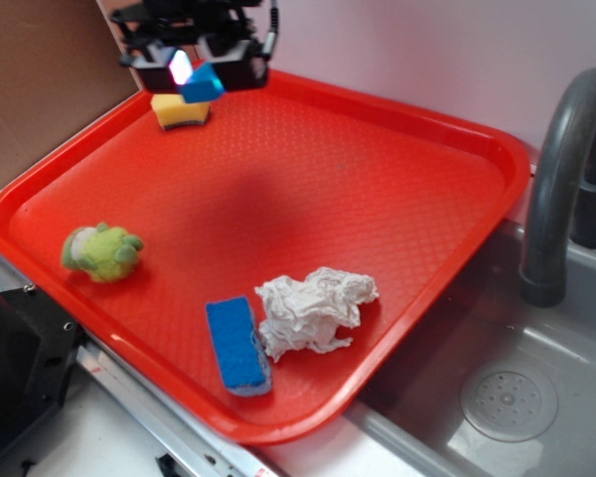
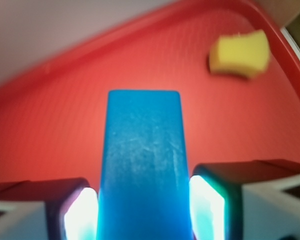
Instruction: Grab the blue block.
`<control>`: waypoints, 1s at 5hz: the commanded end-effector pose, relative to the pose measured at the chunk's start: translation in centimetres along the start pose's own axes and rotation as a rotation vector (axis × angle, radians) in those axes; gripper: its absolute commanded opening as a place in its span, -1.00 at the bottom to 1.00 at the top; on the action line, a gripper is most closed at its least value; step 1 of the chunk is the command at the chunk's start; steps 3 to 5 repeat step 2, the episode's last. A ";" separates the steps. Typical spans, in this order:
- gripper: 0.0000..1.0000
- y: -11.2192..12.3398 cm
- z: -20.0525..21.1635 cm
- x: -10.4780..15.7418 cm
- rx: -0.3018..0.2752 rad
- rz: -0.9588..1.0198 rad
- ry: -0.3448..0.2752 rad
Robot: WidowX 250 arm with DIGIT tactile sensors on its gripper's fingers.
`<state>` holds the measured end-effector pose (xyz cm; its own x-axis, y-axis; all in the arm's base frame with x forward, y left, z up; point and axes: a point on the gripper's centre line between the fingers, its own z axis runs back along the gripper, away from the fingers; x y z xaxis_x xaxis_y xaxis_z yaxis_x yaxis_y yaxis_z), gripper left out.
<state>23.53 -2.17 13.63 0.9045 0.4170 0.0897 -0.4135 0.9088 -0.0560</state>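
1. Near the tray's (image 1: 397, 119) front edge lie a blue sponge (image 1: 237, 346) and a crumpled paper towel (image 1: 313, 310).
2. A green plush toy (image 1: 99, 251) sits by the left edge.
3. At the far corner, beside the yellow sponge (image 1: 180, 109), the gripper (image 1: 201, 72) is clamped on the blue block (image 1: 204, 84), which it holds clear above the tray.

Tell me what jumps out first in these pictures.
The big red tray beside the grey sink fills the scene. At its far corner the gripper holds the blue block lifted above the yellow sponge. Near the front edge lie a blue sponge and crumpled paper.
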 end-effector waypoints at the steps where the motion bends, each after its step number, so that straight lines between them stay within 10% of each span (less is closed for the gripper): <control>1: -1.00 1.8 8.9 -2.3 -0.158 -0.049 -0.024; 2: -1.00 1.9 8.4 -2.3 -0.069 0.016 0.020; 5: -1.00 1.9 8.4 -2.3 -0.069 0.016 0.020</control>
